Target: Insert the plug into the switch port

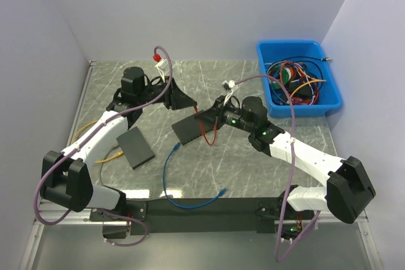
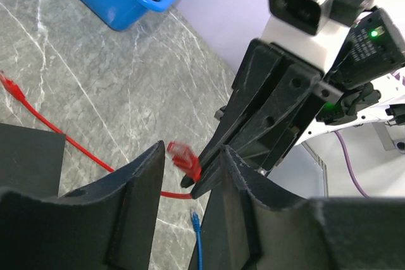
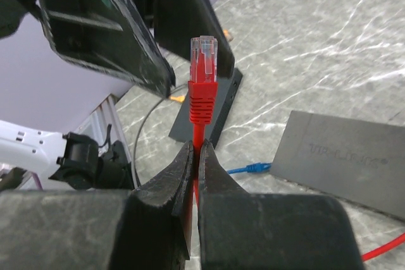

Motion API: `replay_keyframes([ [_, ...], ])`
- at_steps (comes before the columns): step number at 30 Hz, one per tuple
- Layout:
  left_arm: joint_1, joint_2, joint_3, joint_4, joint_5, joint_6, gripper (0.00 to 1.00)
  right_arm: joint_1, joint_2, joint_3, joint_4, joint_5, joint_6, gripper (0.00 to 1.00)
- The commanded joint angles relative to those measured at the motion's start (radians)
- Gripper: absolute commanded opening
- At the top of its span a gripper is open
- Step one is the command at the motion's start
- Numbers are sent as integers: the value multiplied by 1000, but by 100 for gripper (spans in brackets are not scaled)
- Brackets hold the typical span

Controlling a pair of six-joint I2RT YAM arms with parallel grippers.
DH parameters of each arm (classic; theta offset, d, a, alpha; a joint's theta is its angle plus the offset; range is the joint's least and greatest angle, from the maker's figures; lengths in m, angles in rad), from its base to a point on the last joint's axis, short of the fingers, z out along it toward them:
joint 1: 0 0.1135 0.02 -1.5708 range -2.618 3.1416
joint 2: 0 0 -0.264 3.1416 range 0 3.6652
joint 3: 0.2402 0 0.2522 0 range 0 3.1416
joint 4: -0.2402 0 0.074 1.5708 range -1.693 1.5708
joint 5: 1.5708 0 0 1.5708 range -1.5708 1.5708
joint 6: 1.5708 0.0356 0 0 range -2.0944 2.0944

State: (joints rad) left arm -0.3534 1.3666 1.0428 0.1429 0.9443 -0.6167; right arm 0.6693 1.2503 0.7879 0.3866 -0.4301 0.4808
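**Fingers (image 3: 168,184) shut on the red cable (image 3: 200,134), plug (image 3: 204,71) offered up**

Top view: the right gripper (image 1: 212,120) hangs over the nearer black box (image 1: 190,131). The left gripper (image 1: 180,98) comes in just beside it from the far side. A second black box (image 1: 135,147) lies well apart to the left. A row of ports shows along the front edge of the nearer box, so that one looks like the switch. A blue cable (image 1: 169,172) trails across the table and a blue bin (image 1: 304,110) of wires sits far right.

Left wrist view: the left gripper's fingers (image 2: 142,188) stand partly spread and hold nothing. The plug sits at the mouth of their gap, raised off the table on the right gripper's tips. I cannot tell whether it touches either finger. This looks like a hand-over: a pinch on the cable lets the plug wobble, while a grip on its body would steer it.

Right wrist view: the right fingers are pressed together on the cable just below the boot. The plug stands upright above them, its clear tip pointing away. The left fingers loom close at upper left.
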Motion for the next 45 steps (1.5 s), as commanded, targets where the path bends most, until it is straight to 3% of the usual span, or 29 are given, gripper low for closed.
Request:
replay_keyframes([
  [1,-6,-18,20,6,2,26,47,-4,9,-18,81,-38,15,0],
  [15,-12,-11,26,-8,2,41,33,-5,37,-9,55,-1,1,0],
  [21,-13,-12,26,-12,-1,44,19,-5,60,10,49,-10,2,0],
  [25,-15,-14,31,-23,-16,54,3,-5,75,20,29,-4,-1,0],
  [26,-15,-14,31,-32,-21,55,2,-5,78,28,21,-1,-8,19],
  [28,-15,-14,33,-37,-32,60,1,-4,80,34,-3,7,-16,42],
  [29,-15,-15,34,-43,-36,61,1,-5,77,33,-14,23,-28,65],
  [31,-15,-23,34,-48,-50,67,1,-7,51,16,-26,37,-31,72],
  [37,-16,-24,33,-43,-42,61,1,-71,-37,-78,95,-102,-5,73],
  [45,-22,-27,28,-29,-16,55,1,-97,-11,-96,234,-243,65,56],
])
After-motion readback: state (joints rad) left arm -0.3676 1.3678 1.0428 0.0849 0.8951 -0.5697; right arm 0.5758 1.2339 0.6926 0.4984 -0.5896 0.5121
